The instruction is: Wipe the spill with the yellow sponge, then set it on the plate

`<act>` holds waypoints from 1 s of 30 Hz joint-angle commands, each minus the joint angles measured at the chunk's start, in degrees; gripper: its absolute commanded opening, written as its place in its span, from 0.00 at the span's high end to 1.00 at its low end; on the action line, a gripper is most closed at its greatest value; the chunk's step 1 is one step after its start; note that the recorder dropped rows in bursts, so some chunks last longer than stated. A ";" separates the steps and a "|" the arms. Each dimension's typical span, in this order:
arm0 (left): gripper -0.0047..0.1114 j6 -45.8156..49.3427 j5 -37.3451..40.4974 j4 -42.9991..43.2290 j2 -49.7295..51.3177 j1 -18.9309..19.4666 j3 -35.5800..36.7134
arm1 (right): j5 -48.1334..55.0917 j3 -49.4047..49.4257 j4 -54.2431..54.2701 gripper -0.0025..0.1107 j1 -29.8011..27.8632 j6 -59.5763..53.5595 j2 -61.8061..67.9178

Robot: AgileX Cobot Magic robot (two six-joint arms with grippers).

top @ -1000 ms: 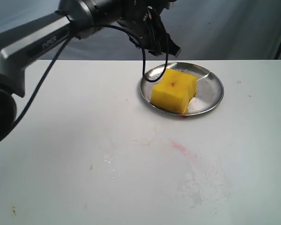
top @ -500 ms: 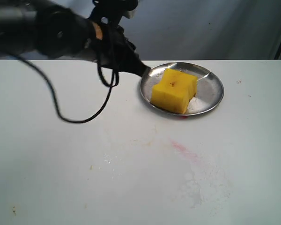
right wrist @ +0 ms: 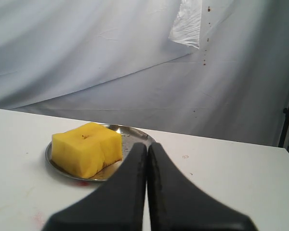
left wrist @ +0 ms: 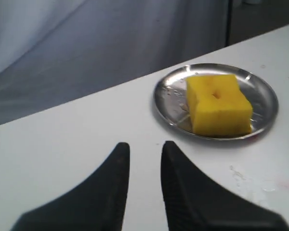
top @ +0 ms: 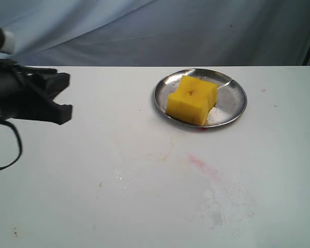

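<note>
The yellow sponge (top: 191, 99) lies on the left half of the silver plate (top: 232, 101) at the table's far middle. The left wrist view shows the sponge (left wrist: 217, 103) on the plate (left wrist: 167, 94); so does the right wrist view, sponge (right wrist: 86, 147) and plate (right wrist: 134, 133). Of the spill, only a faint beige trace with a pink smear (top: 199, 163) shows in front of the plate. My left gripper (top: 67, 96) hangs at the far left, well clear of the plate, open and empty (left wrist: 144, 146). My right gripper (right wrist: 145, 145) is shut and empty, facing the plate; the exterior view does not show it.
A patch of small clear droplets (top: 121, 178) glistens on the near left of the table. A whitish dried-looking film (top: 222, 204) spreads on the near right. A grey cloth backdrop (top: 196, 31) hangs behind the table's far edge.
The left arm has drawn back from over the plate's left rim to the far left of the table. The sponge and the plate have stayed where they were.
</note>
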 commanded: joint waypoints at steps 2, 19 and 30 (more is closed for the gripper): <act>0.79 6.77 -2.92 -7.10 -11.73 7.22 7.84 | -0.17 0.21 -0.39 0.98 -0.47 0.05 -0.14; 0.79 4.94 7.69 -12.03 -47.07 27.38 17.32 | -0.17 0.21 -0.39 0.98 -0.47 0.05 -0.14; 0.93 1.83 19.22 -9.06 -67.11 35.97 19.99 | -0.17 0.21 -0.39 0.98 -0.47 0.05 -0.14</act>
